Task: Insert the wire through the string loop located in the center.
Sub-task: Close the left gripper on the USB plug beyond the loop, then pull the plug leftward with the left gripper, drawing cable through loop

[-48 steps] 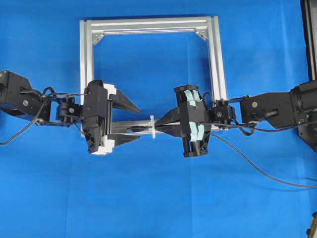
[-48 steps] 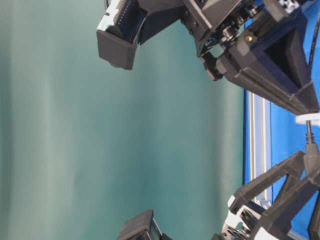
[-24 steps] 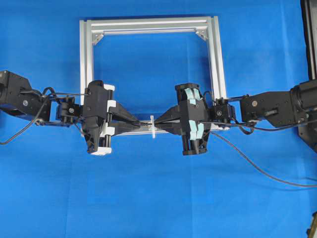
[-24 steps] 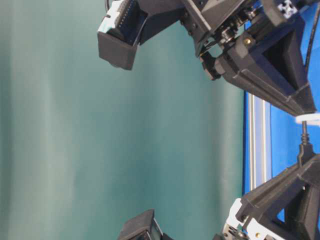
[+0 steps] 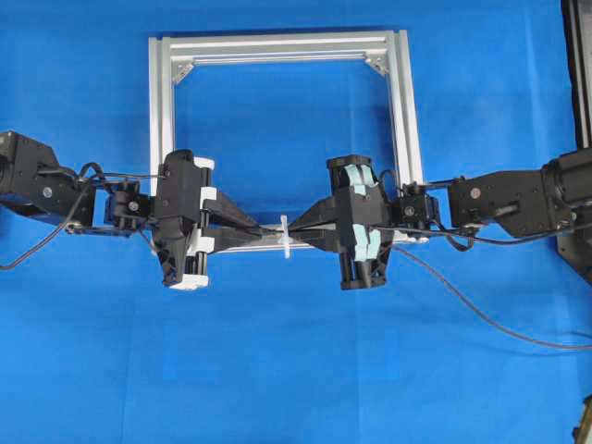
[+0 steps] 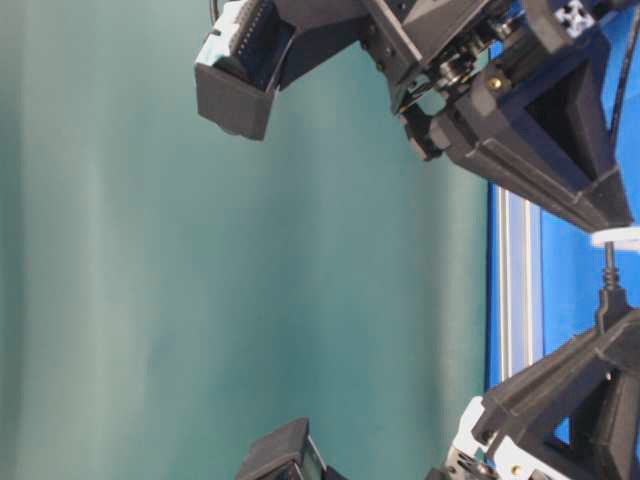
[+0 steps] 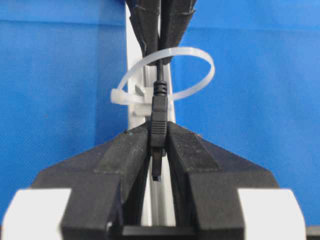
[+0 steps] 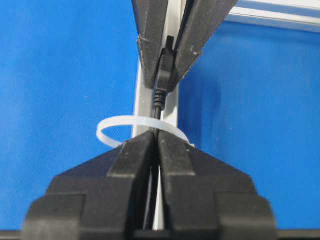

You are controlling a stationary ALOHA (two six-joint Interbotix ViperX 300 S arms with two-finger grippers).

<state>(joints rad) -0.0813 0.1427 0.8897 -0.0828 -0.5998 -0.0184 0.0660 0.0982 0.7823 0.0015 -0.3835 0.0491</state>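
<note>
Wire is running through the white string loop at the middle of the front bar of the aluminium frame; its connector plug is sitting on the left arm's side of the loop. Left gripper is clenching that plug between its black fingers, tip of the plug poking back between the pads. Right gripper is sitting on the other side of the loop with its fingers almost together around the cable; a thin gap is showing between them, and I can't tell whether they are gripping or letting go. In the overhead view both grippers are meeting nose to nose over the front bar, loop standing upright between their tips, touching or very nearly touching both. The rest of the cable is trailing off to the right across the blue cloth. The table-level view is showing the loop at the right edge with the wire passing just below it
</note>
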